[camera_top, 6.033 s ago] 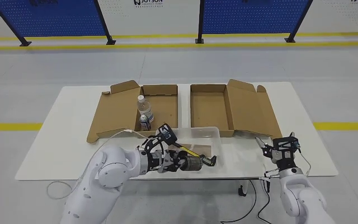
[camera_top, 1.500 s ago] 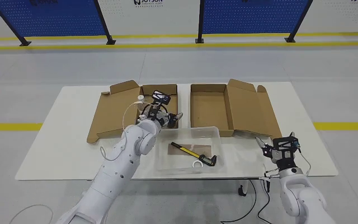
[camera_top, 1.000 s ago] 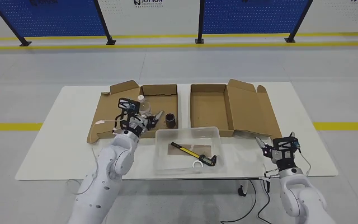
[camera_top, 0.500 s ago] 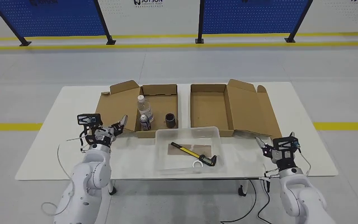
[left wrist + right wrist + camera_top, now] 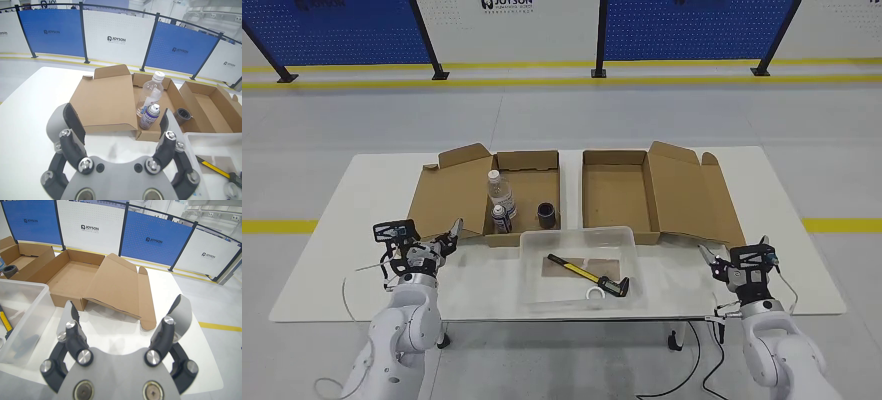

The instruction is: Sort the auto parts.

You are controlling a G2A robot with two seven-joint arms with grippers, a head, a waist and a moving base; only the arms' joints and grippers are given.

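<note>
- My left fingers (image 5: pixel 73 121) are released, grasping nothing, above the surface (image 5: pixel 352 230) beside the left box (image 5: pixel 442 205).
- My right fingers (image 5: pixel 71 313) are released as well, near the surface's right front corner.
- The left box holds a bottle (image 5: pixel 499 185), a spray can (image 5: pixel 500 217) and a dark sleeve (image 5: pixel 546 212).
- The clear bin (image 5: pixel 577 232) holds a caliper (image 5: pixel 587 272) and a white ring (image 5: pixel 595 294).

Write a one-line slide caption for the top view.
Left gripper and right gripper open; caliper lies in the clear bin.

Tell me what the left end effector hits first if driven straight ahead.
Hard to say; the folded-out flap of the left cardboard box is lying directly ahead of the open left end effector. Its height over the table is unclear, so it might meet the flap or skim over toward the spray can.
</note>
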